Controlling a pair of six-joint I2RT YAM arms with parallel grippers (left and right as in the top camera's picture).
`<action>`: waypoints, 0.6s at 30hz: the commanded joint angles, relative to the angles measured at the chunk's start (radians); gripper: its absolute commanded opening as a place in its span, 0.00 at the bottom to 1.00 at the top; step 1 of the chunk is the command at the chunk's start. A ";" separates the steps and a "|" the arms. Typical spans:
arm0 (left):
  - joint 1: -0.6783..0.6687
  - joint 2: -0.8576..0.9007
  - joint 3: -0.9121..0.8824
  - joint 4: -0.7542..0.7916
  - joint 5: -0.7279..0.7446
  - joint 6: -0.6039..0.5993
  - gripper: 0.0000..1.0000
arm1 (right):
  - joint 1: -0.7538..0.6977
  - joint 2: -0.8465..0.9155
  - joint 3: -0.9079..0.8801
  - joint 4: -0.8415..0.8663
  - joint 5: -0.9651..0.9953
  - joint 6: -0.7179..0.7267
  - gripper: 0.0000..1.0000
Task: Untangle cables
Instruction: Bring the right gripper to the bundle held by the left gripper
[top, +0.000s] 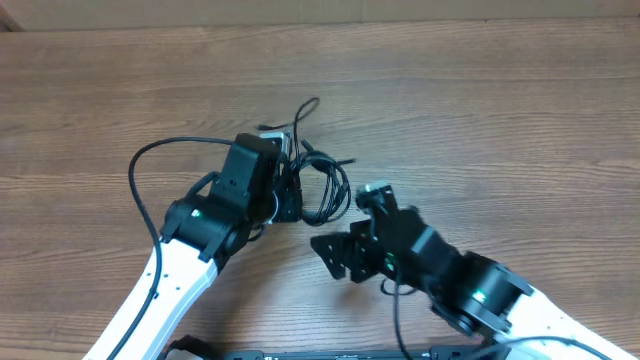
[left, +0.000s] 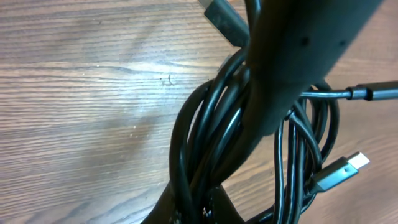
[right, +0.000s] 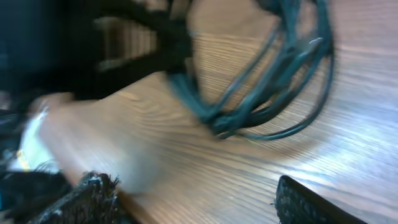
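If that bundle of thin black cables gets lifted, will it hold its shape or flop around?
Probably flop: the cables are thin and lie in loose, uneven loops, so they would likely sag. They look light for their bulk. The plug sticking out of the bundle might catch on a loop.

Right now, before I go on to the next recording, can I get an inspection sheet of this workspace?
Surface: wooden table, brown grain.
Job's things: cables, thin black cords in one tangled coil mid-table; a silver-tipped plug sticks out of it.
Clutter: nothing seen.
Grippers: left tool shut on the coil, one finger lying across the strands; right tool open beside the coil, holding nothing.
Cables: arm wiring, thicker, loops out from the left arm, apart from the coil.
Surroundings: pale strip beyond the table's far edge; nothing else seen.
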 joint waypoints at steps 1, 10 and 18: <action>-0.006 -0.038 0.019 -0.019 0.004 0.072 0.04 | 0.005 0.041 0.101 -0.030 0.175 0.064 0.82; -0.006 -0.041 0.019 -0.043 0.138 0.072 0.04 | 0.006 0.124 0.142 -0.057 0.382 0.090 0.59; -0.006 -0.081 0.019 -0.042 0.195 0.067 0.04 | 0.006 0.200 0.142 -0.043 0.378 0.090 0.51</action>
